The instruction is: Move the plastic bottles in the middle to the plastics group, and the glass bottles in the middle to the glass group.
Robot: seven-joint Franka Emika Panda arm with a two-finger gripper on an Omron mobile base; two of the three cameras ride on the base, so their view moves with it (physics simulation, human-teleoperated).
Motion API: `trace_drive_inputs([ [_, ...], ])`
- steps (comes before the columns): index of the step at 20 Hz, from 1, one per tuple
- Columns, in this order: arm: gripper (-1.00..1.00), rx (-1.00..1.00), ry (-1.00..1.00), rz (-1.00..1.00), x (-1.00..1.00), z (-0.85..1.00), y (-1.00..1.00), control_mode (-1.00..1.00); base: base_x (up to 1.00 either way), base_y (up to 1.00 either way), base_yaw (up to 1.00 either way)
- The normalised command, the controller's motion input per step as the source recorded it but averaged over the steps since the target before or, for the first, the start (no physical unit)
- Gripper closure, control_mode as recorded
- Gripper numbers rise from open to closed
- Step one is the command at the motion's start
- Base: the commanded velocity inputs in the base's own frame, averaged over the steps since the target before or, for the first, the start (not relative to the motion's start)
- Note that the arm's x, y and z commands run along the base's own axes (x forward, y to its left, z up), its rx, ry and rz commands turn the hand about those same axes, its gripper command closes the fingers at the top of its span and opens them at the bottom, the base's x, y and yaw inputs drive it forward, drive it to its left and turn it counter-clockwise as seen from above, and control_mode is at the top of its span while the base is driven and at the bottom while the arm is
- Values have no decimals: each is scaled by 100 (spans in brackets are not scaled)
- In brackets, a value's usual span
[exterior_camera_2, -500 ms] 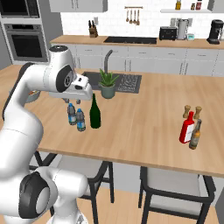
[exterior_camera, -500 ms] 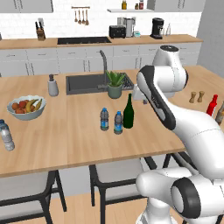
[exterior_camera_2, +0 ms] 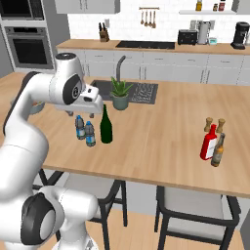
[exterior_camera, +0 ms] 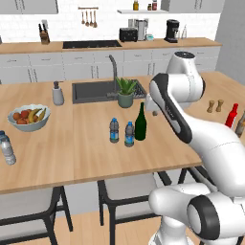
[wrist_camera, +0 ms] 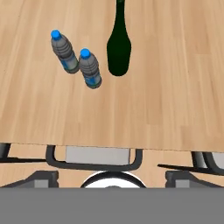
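Observation:
Two small plastic bottles point(exterior_camera: 114, 130) point(exterior_camera: 129, 134) with blue labels stand side by side mid-counter, the tall dark green glass bottle point(exterior_camera: 140, 122) just right of them. The hand view looks down on the same plastic bottles point(wrist_camera: 64, 51) point(wrist_camera: 90, 68) and the glass bottle point(wrist_camera: 119, 48). My gripper point(exterior_camera: 154, 111) point(exterior_camera_2: 91, 114) hangs open and empty above and behind them, touching nothing. The plastics group, a pale clear bottle point(exterior_camera: 6, 148), stands at the far left edge. The glass group, a red bottle point(exterior_camera_2: 209, 142) and a brown bottle point(exterior_camera_2: 218, 150), stands at the right.
A potted plant point(exterior_camera: 126, 92) and the sink point(exterior_camera: 93, 91) lie behind the middle bottles. A fruit bowl point(exterior_camera: 28, 117) and a grey soap dispenser point(exterior_camera: 58, 94) stand to the left. Two wooden shakers point(exterior_camera_2: 214, 124) stand behind the red bottle. Stools point(exterior_camera: 127, 189) sit under the counter's front edge.
My hand has sunk slightly toward the middle bottles. The bottles have not moved.

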Motion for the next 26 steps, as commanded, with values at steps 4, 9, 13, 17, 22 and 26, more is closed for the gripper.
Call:
trace_drive_inputs([
  [4, -100, 0, -4, 0, 1, -8, 0, -100, 0, 0, 0],
  [9, -100, -6, -7, 0, 44, -2, 0, -100, 0, 0, 0],
  [13, -100, -2, -16, 4, 72, 0, 0, -100, 0, 0, 0],
  [17, -100, 0, -3, 5, 49, 0, 0, -100, 0, 0, 0],
  [22, -100, 0, 0, 4, 35, 0, 0, -100, 0, 0, 0],
  [26, -100, 0, -1, 5, 27, -6, 0, -100, 0, 0, 0],
])
